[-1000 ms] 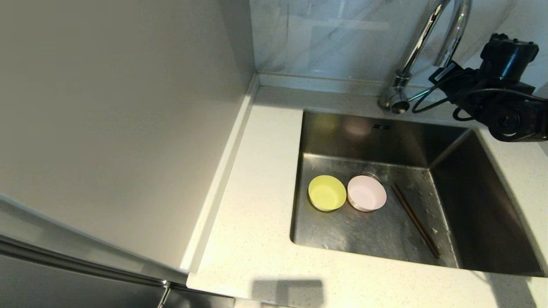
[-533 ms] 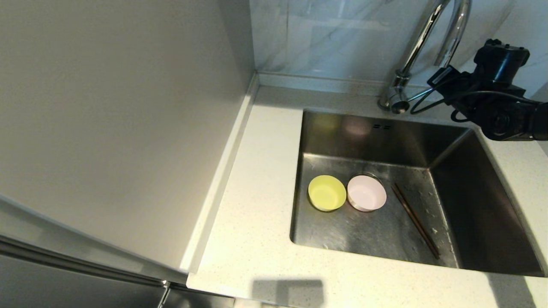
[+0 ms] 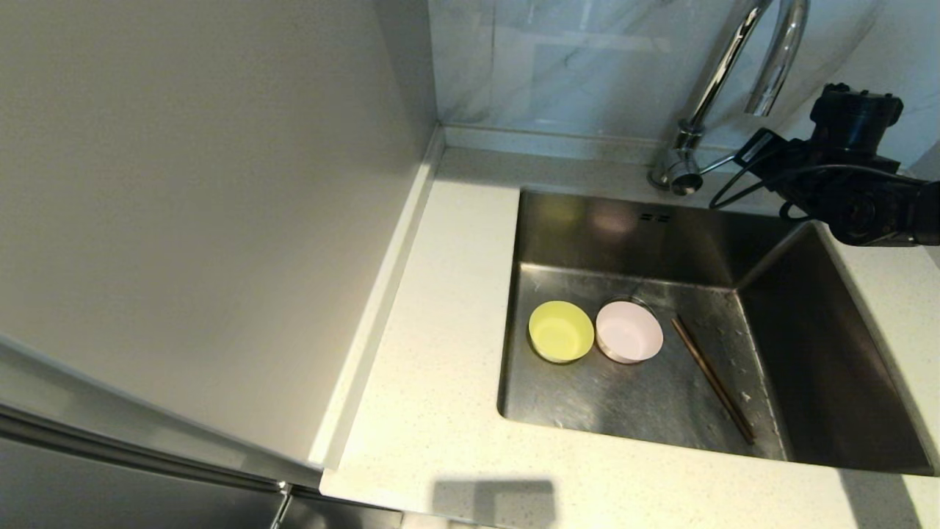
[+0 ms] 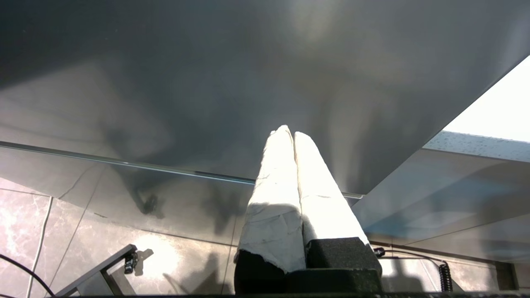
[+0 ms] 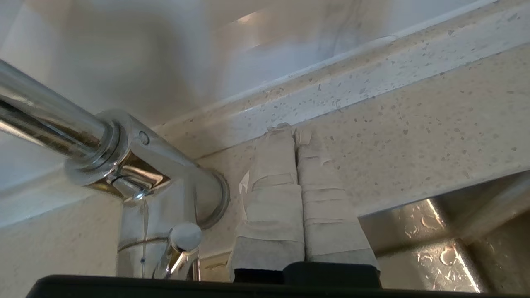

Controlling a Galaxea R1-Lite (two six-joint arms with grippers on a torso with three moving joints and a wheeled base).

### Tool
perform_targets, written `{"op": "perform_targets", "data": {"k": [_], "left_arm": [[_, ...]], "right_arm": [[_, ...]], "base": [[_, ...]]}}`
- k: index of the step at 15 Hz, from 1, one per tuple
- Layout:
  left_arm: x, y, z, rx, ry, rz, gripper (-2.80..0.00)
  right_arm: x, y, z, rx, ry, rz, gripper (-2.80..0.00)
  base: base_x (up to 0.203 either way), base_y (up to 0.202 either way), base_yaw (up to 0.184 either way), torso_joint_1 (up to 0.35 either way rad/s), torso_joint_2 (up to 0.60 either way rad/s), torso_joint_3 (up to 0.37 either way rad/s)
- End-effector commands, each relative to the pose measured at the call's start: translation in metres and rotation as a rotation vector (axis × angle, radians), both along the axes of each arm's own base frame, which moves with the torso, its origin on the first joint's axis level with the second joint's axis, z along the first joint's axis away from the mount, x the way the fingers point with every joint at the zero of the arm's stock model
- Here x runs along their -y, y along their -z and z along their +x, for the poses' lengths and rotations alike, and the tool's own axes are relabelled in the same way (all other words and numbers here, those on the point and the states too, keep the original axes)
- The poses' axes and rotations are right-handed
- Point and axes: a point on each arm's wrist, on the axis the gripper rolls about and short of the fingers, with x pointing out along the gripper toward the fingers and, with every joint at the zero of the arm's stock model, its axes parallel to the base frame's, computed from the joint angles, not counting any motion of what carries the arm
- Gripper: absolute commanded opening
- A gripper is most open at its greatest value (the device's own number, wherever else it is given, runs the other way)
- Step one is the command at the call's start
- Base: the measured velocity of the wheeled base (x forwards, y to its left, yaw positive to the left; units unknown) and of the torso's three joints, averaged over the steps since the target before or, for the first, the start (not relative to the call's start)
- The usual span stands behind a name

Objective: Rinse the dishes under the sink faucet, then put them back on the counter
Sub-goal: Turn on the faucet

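A yellow-green bowl and a pale pink bowl stand side by side on the floor of the sink. To their right the brown chopsticks lie together, slanting towards the front. The chrome faucet rises behind the sink, with no water running. My right arm reaches in at the far right. Its gripper is shut and empty, just above the counter next to the faucet base and lever. My left gripper is shut on nothing, low beside a dark panel, outside the head view.
The speckled counter runs along the sink's left and front. A tall plain wall panel stands to the left, and a marbled backsplash at the back. The sink floor shows water drops.
My right arm has sunk lower and drawn slightly right. The dishes have not moved.
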Motion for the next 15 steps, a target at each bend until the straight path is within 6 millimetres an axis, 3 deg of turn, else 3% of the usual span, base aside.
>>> {"op": "perform_targets", "data": {"k": [1,11,15], "left_arm": [[0.0,0.0,0.0,0.004,-0.001,-0.001,-2.8],[0.0,0.0,0.0,0.004,-0.001,-0.001,-2.8],[0.0,0.0,0.0,0.004,-0.001,-0.001,-2.8]], "right_arm": [[0.0,-0.004,-0.006,0.004,-0.027,0.002,-2.8],[0.001,-0.03,-0.012,0.094,-0.056,0.0,-2.8],[-0.002,-0.031,-0.012,0.095,-0.064,0.0,-2.8]], "base": [[0.0,0.0,0.0,0.0,0.0,0.0],[0.0,0.0,0.0,0.0,0.0,0.0],[0.0,0.0,0.0,0.0,0.0,0.0]]}}
